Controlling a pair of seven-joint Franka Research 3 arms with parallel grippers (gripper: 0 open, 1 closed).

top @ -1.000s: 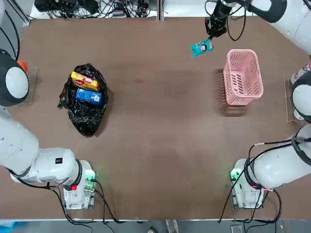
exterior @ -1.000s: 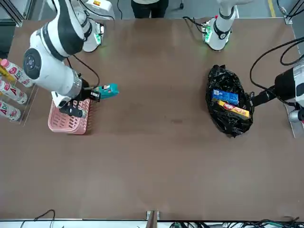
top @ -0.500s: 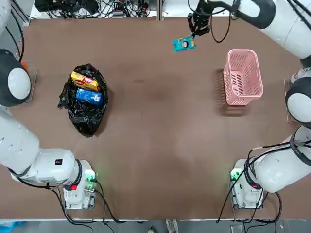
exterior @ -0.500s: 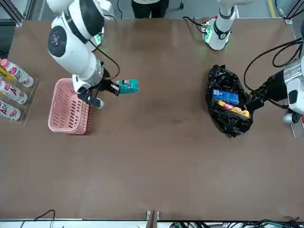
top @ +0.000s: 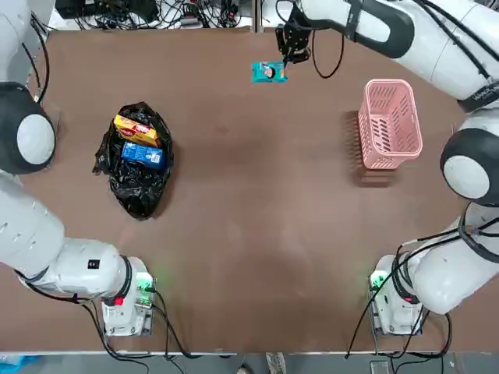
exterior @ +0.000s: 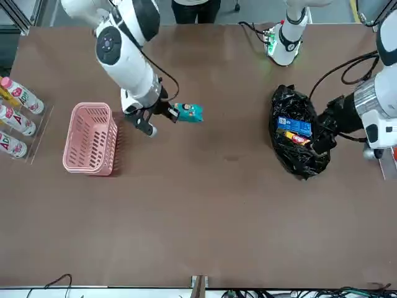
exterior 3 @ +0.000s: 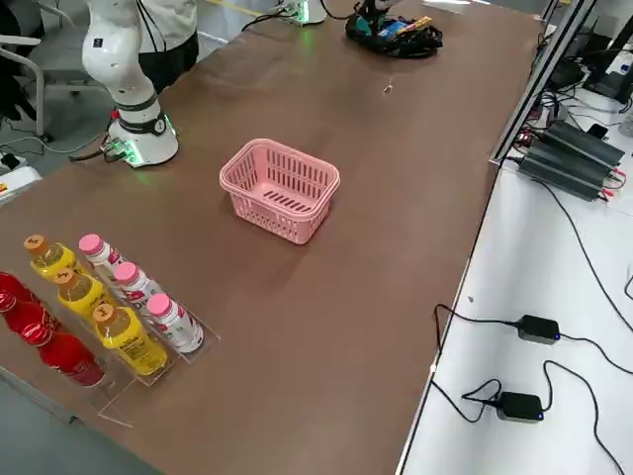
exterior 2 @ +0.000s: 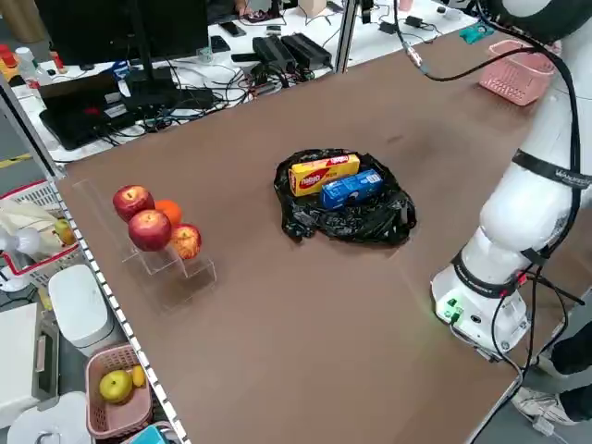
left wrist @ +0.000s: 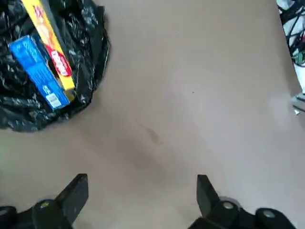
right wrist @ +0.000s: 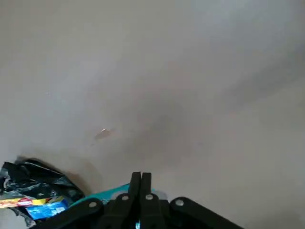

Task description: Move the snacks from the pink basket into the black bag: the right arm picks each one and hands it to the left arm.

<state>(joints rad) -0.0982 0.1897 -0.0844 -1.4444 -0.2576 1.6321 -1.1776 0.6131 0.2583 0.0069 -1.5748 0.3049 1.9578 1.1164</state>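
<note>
A robotics lab: two white arms bolted to a brown counter (top: 257,234), cables and power adapters (exterior 3: 539,328) alongside, a monitor (exterior 2: 120,28) behind.

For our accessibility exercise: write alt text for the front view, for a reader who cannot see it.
The right claw holds a small teal packet above the brown table, between the empty pink basket and the black bag, which holds two packets.

no readable text anywhere

The table (top: 257,210) is plain brown. The basket (top: 390,123) is pink latticework. The bag (top: 139,181) is glossy black, holding a yellow packet (top: 136,128) with red logo and a blue packet (top: 143,153) with white print. The third packet (top: 268,72) is teal.
</note>
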